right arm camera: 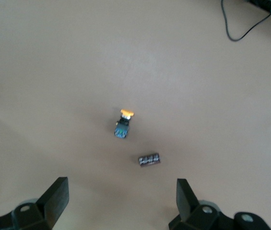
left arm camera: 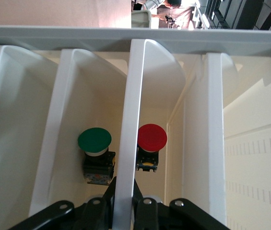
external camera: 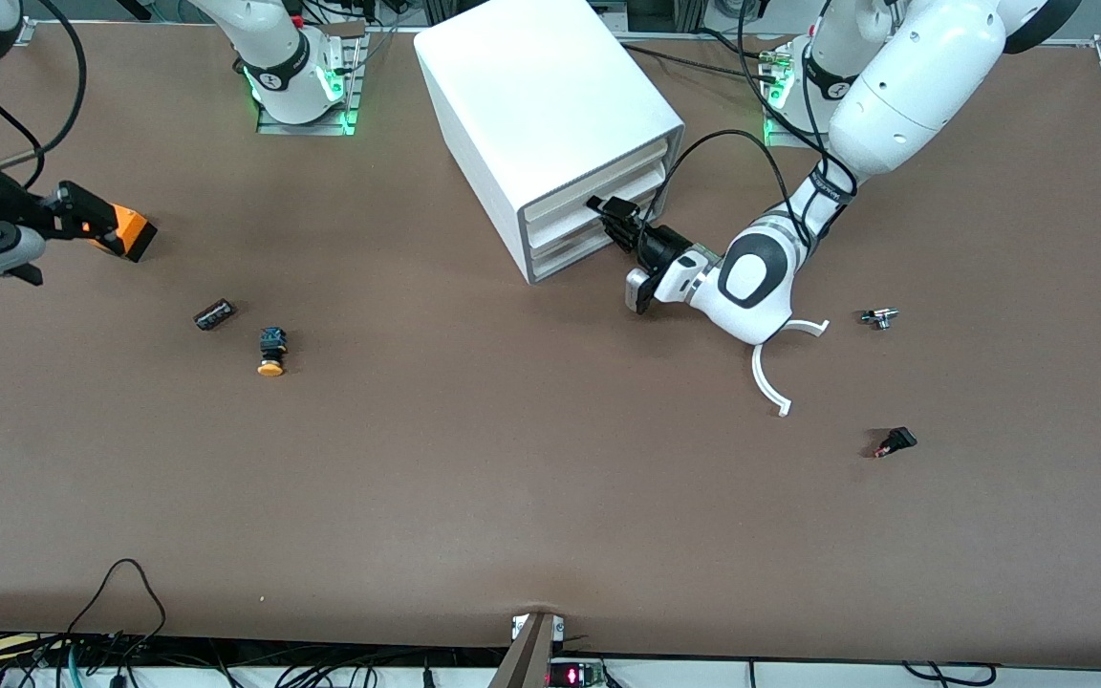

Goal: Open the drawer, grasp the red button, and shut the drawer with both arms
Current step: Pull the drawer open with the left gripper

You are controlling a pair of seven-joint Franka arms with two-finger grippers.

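Note:
The white cabinet (external camera: 550, 105) stands at the robots' side of the table, and its four drawer fronts sit about flush. My left gripper (external camera: 615, 218) is at a middle drawer (external camera: 565, 227). In the left wrist view it (left arm camera: 124, 191) is shut on that drawer's cream-white front strip (left arm camera: 130, 120). Through the gap beside the strip the red-capped button (left arm camera: 151, 139) shows inside; it is hidden in the front view. My right gripper (external camera: 34, 263) hangs open and empty (right arm camera: 121, 191) over the table at the right arm's end.
A green-capped button (left arm camera: 95, 141) sits in the gap beside the strip. A yellow-capped button (external camera: 270, 352) and a small dark part (external camera: 214, 313) lie near the right gripper. An orange part (external camera: 127, 233) shows on that hand. A white curved piece (external camera: 768, 377), a metal part (external camera: 879, 317) and a black-red part (external camera: 895, 443) lie toward the left arm's end.

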